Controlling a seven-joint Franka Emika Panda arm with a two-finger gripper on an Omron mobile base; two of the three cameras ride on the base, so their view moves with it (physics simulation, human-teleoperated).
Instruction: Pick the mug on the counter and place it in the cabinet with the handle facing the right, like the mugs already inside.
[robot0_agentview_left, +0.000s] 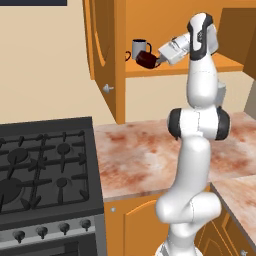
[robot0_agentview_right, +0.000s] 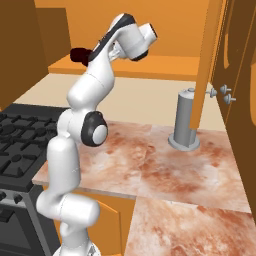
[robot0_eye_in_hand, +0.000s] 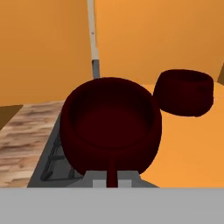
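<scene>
While the arm reaches high, claw (robot0_agentview_left: 159, 61) clenched on the mug (robot0_agentview_left: 146, 59), level with the cabinet (robot0_agentview_left: 230, 62) shelf.

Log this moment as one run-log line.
phase: placing | end effector: shut on mug | mug: at cabinet shelf edge, beside grey mug | release: not yet

mug (robot0_agentview_left: 145, 59) at cabinet (robot0_agentview_left: 220, 62) shelf edge, before grey mug (robot0_agentview_left: 138, 47), above counter (robot0_agentview_left: 140, 155)

mug (robot0_eye_in_hand: 109, 127): matt maroon | counter (robot0_agentview_left: 145, 155): mottled marble | cabinet (robot0_agentview_left: 175, 67): orange wood
</scene>
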